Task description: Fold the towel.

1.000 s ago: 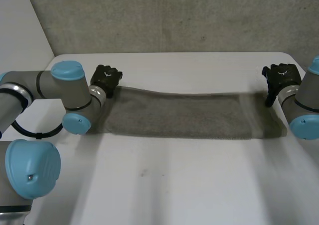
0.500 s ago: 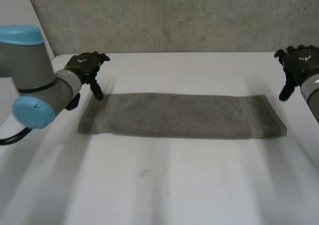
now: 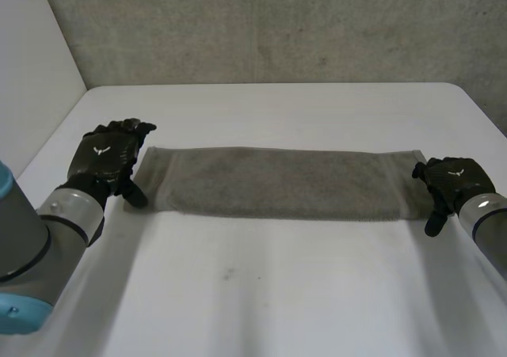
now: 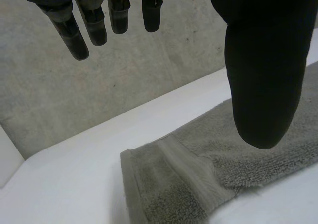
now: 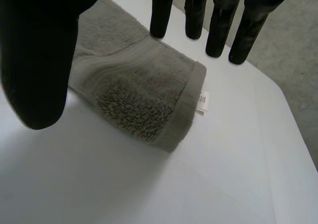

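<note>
A grey-green towel (image 3: 277, 183) lies flat on the white table (image 3: 277, 294) as a long folded strip running left to right. My left hand (image 3: 107, 155) hovers at the strip's left short end, fingers straight and thumb (image 4: 263, 60) spread apart, holding nothing; the towel end (image 4: 198, 184) lies below it. My right hand (image 3: 453, 179) is at the right short end, also open, its fingers (image 5: 161, 15) over the towel's folded end (image 5: 139, 90) without gripping it. A small white label (image 5: 203, 103) sticks out from that end.
A grey concrete wall (image 3: 277, 24) stands behind the table. A white wall (image 3: 32, 64) runs along the table's left side. Bare tabletop stretches in front of the towel.
Both hands have let go of the towel's far corners and come toward the near side beside its short ends. The left hand's fingers have straightened. The towel now lies flat.
</note>
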Robot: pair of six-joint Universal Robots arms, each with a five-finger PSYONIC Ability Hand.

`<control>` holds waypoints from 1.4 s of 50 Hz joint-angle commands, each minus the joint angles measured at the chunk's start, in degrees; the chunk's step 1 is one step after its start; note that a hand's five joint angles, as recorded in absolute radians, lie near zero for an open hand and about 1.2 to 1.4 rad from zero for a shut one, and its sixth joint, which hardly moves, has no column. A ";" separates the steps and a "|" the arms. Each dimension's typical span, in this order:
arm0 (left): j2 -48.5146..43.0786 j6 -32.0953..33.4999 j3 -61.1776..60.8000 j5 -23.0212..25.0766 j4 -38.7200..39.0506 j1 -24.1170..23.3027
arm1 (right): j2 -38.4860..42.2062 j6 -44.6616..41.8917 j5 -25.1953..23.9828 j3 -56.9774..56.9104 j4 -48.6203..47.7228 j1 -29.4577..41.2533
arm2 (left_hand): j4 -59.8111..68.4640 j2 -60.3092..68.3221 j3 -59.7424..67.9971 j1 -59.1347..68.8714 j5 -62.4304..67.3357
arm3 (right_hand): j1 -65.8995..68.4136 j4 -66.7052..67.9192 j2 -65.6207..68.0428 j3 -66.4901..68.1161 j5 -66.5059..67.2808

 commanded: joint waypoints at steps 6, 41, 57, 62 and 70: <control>-0.26 0.07 -3.59 0.06 3.27 -0.33 | 6.02 -0.86 -3.91 0.38 -10.35 -3.81 | 0.32 0.52 0.40 -0.03 -1.69 | 19.10 21.89 21.85 21.83 21.49; 0.08 -0.01 -4.47 0.06 3.27 0.19 | 5.86 -10.50 -3.74 -9.54 -1.84 -24.72 | 0.32 0.52 0.40 -0.03 -1.69 | 60.27 63.07 63.02 63.00 62.67; 0.61 -0.01 -4.56 -0.12 3.27 0.19 | 0.93 -8.16 -2.77 -22.11 -0.85 -1.39 | 0.32 0.52 0.40 -0.03 -1.69 | 60.27 63.07 63.02 63.00 62.67; 0.61 -0.01 -4.56 -0.12 3.36 0.28 | 2.86 -8.06 -2.33 -24.23 -1.12 12.53 | 0.32 0.52 0.40 -0.03 -1.69 | 60.27 63.07 63.02 63.00 62.67; 0.53 -0.01 -4.64 -0.20 3.27 0.28 | 12.53 -8.06 -2.50 -25.81 -1.12 31.52 | 0.32 0.52 0.40 -0.03 -1.69 | 60.27 63.07 63.02 63.00 62.67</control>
